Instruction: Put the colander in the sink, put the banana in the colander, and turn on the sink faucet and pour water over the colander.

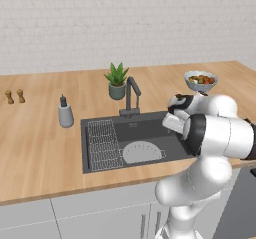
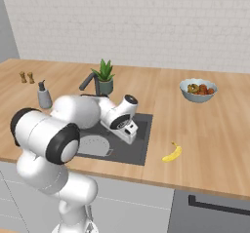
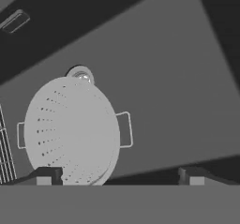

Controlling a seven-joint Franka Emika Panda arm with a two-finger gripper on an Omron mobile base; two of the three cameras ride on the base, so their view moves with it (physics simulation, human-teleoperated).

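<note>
One colander (image 3: 70, 129), pale grey, perforated, two rim handles, in sink (image 3: 178, 78); claw (image 3: 119, 176) spread wide.

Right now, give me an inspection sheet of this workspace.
Surface: wooden counter, bare around the basin.
Job's things: colander lies in the sink, beside the wire rack; banana on the counter right of the sink; sink faucet shows no water.
Clutter: soap dispenser, potted plant, fruit bowl, two shakers.
Grippers: gripper open, empty, above the sink beside the colander.
Cables: nothing seen.
Surroundings: white brick wall, grey cabinets.
</note>
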